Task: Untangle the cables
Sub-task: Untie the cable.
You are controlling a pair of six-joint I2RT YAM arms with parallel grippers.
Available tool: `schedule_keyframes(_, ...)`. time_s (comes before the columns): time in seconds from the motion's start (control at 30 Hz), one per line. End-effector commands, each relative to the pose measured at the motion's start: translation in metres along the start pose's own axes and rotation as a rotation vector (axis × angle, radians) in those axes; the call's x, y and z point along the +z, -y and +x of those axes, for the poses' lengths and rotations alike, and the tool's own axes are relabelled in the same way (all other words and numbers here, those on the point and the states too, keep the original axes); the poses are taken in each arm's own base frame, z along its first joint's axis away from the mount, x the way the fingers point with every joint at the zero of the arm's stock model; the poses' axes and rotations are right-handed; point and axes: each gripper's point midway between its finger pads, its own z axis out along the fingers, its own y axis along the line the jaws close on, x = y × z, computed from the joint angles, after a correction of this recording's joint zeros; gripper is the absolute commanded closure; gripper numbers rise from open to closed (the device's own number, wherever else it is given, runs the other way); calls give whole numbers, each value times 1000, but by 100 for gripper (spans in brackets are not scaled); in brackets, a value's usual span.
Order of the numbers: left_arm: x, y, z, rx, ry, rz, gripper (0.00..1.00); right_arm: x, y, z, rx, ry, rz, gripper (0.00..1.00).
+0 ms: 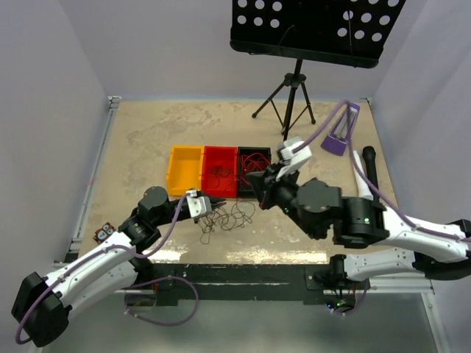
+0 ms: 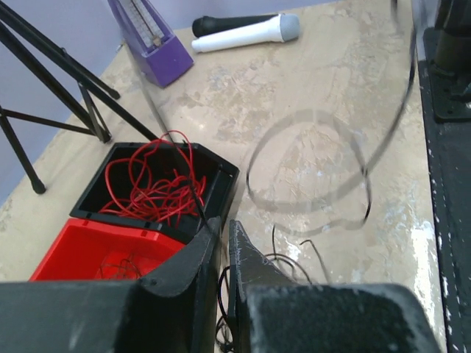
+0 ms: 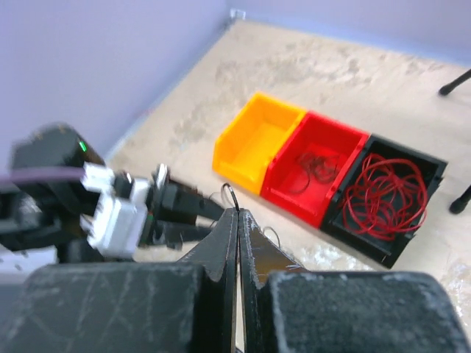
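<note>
1. Left gripper (image 2: 224, 223) and right gripper (image 3: 237, 213) are each clenched on a strand of the thin dark curly cables (image 1: 229, 215) tangled on the beige table (image 1: 147, 132).
2. Bright red thin cables (image 1: 255, 160) are heaped in the black plastic bin (image 1: 243, 151) just behind, beside the red plastic bin (image 1: 221, 154).

A black bin (image 2: 224, 187) holds red cables (image 2: 151, 191), a red bin (image 3: 346, 136) dark cables (image 3: 318, 166).
</note>
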Motion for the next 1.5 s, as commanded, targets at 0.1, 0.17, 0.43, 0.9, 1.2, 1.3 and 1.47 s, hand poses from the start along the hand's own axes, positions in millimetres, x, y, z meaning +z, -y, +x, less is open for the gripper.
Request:
schedule_keyframes(0.1,-10,25,27,26,-83,102,86,-56,47,-111,184,241,84,100)
schedule_keyframes(0.17,-13,28,31,32,-98,113,86,-68,56,-127,203,279,86,100)
schedule_keyframes(0.43,-22,35,38,58,-118,126,88,-83,72,-158,181,343,138,100)
schedule_keyframes(0.9,-17,22,-3,45,-33,97,89,4,-31,75,22,-133,-213,39)
schedule_keyframes(1.2,-17,24,-5,56,-28,114,89,25,-51,126,-19,-233,-291,29)
schedule_keyframes(1.3,-18,24,-5,57,-29,113,89,33,-47,132,-34,-234,-280,30)
schedule_keyframes(1.47,-19,25,-2,58,-34,113,88,45,-35,151,-86,-267,-232,34)
